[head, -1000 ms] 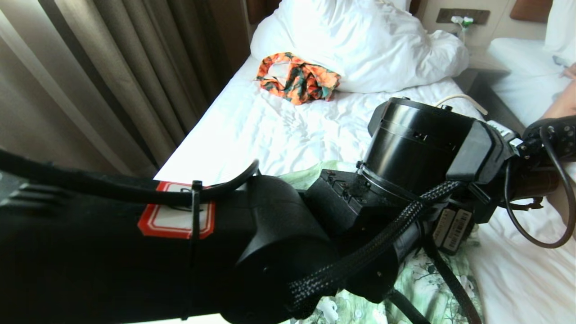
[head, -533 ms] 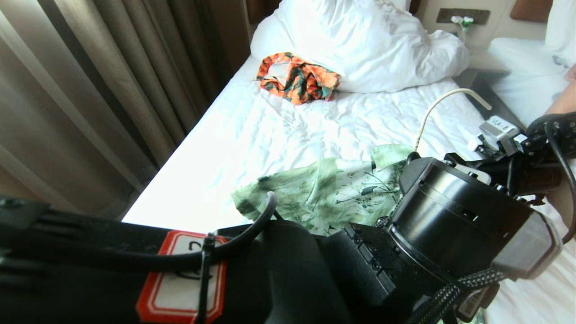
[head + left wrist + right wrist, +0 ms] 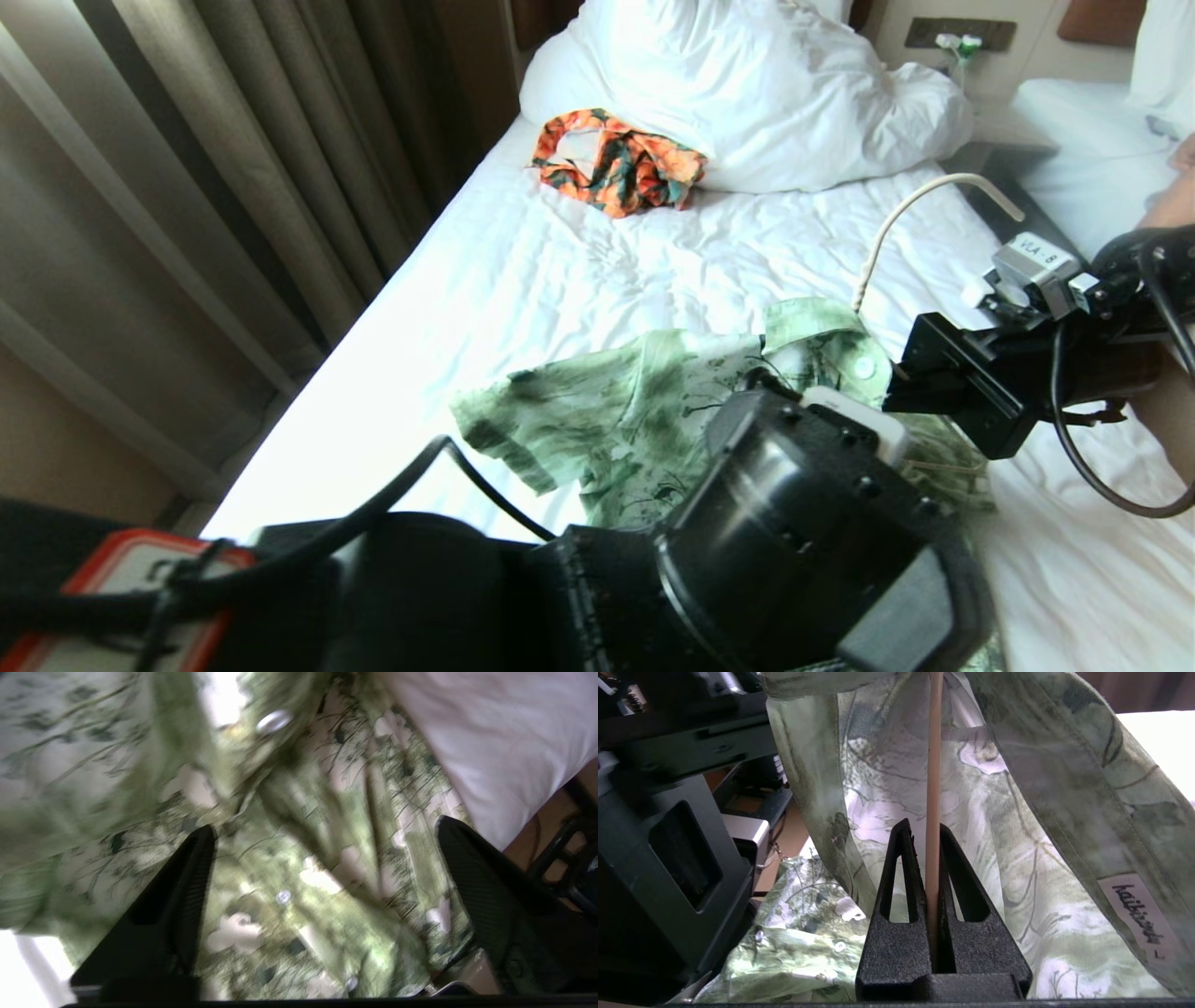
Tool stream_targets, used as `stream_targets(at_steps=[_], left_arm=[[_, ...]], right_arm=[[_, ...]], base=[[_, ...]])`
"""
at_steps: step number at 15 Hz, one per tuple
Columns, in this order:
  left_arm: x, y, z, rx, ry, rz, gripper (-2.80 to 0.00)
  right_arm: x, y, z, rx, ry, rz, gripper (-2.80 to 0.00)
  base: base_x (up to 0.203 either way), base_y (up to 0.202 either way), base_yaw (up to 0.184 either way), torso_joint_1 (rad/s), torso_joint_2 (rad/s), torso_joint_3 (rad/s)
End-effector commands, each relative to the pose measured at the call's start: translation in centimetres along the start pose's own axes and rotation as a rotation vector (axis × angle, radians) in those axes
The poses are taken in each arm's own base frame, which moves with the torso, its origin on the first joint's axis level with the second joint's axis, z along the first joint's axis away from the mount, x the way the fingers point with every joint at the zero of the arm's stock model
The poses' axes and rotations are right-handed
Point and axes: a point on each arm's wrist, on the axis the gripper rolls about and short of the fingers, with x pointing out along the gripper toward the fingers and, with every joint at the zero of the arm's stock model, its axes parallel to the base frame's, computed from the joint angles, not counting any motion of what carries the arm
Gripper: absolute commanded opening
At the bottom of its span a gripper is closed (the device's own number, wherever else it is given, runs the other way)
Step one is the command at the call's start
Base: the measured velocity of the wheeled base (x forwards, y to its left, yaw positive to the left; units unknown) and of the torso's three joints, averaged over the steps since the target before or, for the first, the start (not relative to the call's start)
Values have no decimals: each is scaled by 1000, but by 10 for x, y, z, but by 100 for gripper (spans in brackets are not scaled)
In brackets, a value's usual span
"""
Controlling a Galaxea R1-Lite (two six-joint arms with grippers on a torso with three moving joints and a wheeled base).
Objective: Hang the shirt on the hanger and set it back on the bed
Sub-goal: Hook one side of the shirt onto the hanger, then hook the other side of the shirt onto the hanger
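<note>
The bed [image 3: 579, 271] with its wrinkled white sheet fills the room's middle, brown-grey curtains [image 3: 233, 159] along its left side and a heaped white duvet [image 3: 747, 84] at the head. A second white bed [image 3: 1083, 140] stands to the right. The shirt [image 3: 635, 411] lies spread on the near sheet, collar raised. An orange patterned garment [image 3: 616, 163] rests beside the duvet. The right gripper [image 3: 927, 833] has its fingers clamped on the hanger [image 3: 934, 765] inside the collar. The left gripper [image 3: 327, 835] hovers over the shirt, fingers wide apart and empty.
</note>
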Motion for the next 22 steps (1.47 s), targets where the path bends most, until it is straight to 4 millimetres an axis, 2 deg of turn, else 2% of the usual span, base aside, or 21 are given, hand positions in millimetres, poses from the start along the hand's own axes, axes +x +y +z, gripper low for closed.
stream_targets(at_steps=[1,4,9,11,13,14,19,22], left_arm=[[-36,20,-3,-19,-38,9,-280],[-74,49,-10,-47,-85,44,-280],[-140,97,-3,-89,-250,123,-280],[-150,104,3,-73,-288,144,-280],[-148,104,8,-68,-293,149,-280],[-143,102,9,-51,-284,151,0],[-139,104,20,25,-305,61,0],[-125,105,21,70,-276,20,0]], right_arm=[[8,3,4,-10,-12,28,-280],[21,5,7,-18,-17,65,-280],[36,6,12,-18,-20,111,-280],[39,8,15,-26,-22,121,-280],[43,9,16,-29,-23,133,-280],[44,9,15,-28,-23,135,-280],[49,10,16,-32,-26,150,-280],[50,10,15,-27,-26,155,-280]], base=[[0,0,0,0,0,0],[0,0,0,0,0,0],[0,0,0,0,0,0],[0,0,0,0,0,0],[0,0,0,0,0,0],[0,0,0,0,0,0],[0,0,0,0,0,0],[0,0,0,0,0,0]])
